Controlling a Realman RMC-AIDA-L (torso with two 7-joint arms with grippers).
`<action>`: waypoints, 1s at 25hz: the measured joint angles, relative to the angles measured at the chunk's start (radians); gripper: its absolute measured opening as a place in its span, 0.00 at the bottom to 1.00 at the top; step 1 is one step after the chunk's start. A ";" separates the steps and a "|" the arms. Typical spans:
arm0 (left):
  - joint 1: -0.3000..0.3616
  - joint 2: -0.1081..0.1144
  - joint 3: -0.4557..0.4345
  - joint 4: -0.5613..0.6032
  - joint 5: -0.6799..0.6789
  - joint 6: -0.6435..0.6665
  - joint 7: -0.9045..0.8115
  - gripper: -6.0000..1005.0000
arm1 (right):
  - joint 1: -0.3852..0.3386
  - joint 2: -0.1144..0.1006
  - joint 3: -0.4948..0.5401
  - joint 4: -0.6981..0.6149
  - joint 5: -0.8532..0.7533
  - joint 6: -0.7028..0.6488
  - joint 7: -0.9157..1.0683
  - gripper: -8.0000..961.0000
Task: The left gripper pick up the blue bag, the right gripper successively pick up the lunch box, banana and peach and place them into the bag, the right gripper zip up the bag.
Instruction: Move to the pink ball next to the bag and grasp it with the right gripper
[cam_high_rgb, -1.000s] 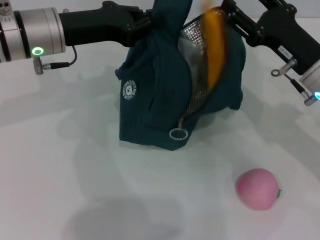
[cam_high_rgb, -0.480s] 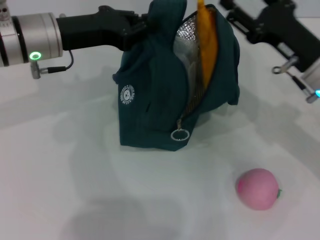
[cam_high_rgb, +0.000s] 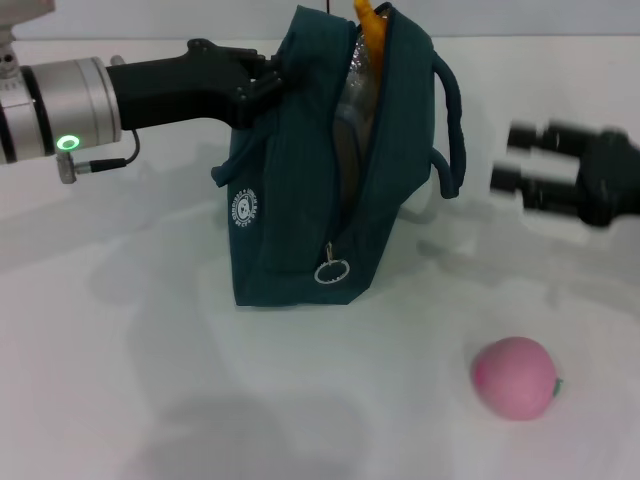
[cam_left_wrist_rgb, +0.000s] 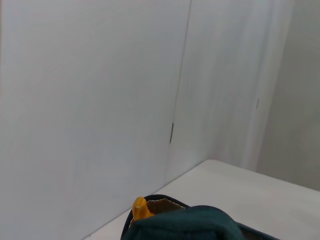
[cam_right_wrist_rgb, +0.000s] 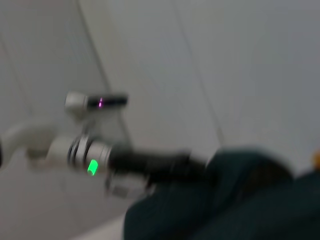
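now the yellow-orange banana (cam_high_rgb: 368, 22) sits in the dark teal fabric bag (cam_high_rgb: 320, 180), whose handle the left gripper (cam_high_rgb: 262, 78) clamps; the right gripper (cam_high_rgb: 522, 170), fingers apart and empty, must next reach the round pink peach (cam_high_rgb: 514, 377) at five o'clock.

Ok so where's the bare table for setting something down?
Bare table lies in front of the blue bag, out to the peach. It is crowded between bag and right gripper, and where the left gripper holds the bag.

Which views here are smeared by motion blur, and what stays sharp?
Head view: only the right gripper is smeared; the blue bag, the left gripper at its handle and the peach are crisp. Right wrist view: blurred all over. Left wrist view: sharp, showing the banana tip above the bag's top.
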 joint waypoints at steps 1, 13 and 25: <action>-0.001 -0.001 0.002 -0.001 0.000 -0.003 0.001 0.12 | -0.003 0.007 0.039 -0.028 -0.092 -0.010 0.060 0.73; -0.019 -0.019 0.007 -0.019 0.025 -0.036 0.002 0.12 | -0.023 0.213 0.258 -0.574 -1.088 -0.105 0.637 0.72; -0.031 -0.017 0.007 -0.022 0.026 -0.060 0.002 0.12 | 0.049 0.215 0.201 -0.620 -1.223 -0.182 0.741 0.74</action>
